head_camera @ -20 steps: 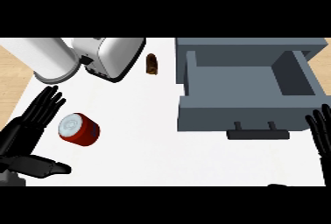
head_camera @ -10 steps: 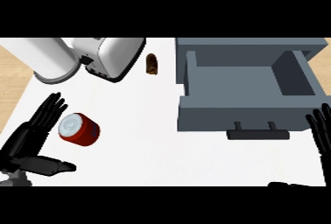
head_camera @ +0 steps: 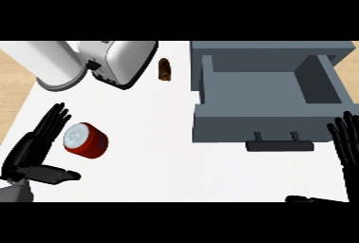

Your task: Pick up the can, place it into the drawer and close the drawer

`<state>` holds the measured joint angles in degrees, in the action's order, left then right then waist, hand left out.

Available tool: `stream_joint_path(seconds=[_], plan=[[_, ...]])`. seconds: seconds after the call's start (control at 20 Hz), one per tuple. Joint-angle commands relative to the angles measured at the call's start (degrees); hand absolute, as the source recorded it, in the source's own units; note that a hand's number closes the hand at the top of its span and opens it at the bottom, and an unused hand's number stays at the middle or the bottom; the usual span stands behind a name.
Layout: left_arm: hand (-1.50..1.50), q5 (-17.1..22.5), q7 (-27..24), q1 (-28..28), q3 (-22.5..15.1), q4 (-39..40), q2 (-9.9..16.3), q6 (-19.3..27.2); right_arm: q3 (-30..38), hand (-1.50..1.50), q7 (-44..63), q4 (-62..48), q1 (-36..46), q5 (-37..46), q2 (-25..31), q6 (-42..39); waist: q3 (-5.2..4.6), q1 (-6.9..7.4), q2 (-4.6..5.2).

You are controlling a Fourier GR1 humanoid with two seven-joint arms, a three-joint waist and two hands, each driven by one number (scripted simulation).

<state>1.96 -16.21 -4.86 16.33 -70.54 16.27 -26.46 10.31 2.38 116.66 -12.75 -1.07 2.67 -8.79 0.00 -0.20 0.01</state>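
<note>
Left of the drawer (head_camera: 270, 97) I see the can (head_camera: 85, 140) standing upright | left hand (head_camera: 33, 151) spread, just beside can | right hand (head_camera: 348, 147) spread by drawer front

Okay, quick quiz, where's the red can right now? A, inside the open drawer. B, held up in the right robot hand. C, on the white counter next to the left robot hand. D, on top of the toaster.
C: the red can stands on the white counter beside the open left robot hand, away from the open drawer.
</note>
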Motion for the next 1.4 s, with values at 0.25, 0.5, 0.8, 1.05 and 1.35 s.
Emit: stream_joint_path(seconds=[0.25,0.5,0.8,1.05,1.35], plan=[[-1.50,-5.27,-13.51,-4.34,0.44,19.39,4.16,-1.62,0.85,-1.50,0.09,1.07,-0.21,-0.61,-0.86,-0.11,-0.02,-0.12,0.02],[-1.50,-5.90,-15.32,-6.95,0.16,23.56,4.19,-0.66,1.72,-1.50,-1.16,3.23,-4.13,-1.98,-1.02,-2.97,-0.02,-0.19,0.00],[-1.50,-5.26,-16.09,-7.06,0.80,27.37,4.46,-0.40,-1.50,-1.50,-1.22,4.52,-3.63,2.19,-2.59,0.49,-0.01,-0.03,-0.03],[-1.50,-6.94,-20.36,-13.29,0.40,36.83,5.22,0.06,4.10,-1.50,-0.95,1.03,-1.67,-3.82,0.10,-2.87,-0.02,-0.24,0.04],[-1.50,-8.39,-22.77,-11.44,-1.61,36.46,2.78,4.25,1.88,-1.50,1.67,1.86,0.01,-0.10,-1.30,-0.83,0.00,0.05,-0.02]])
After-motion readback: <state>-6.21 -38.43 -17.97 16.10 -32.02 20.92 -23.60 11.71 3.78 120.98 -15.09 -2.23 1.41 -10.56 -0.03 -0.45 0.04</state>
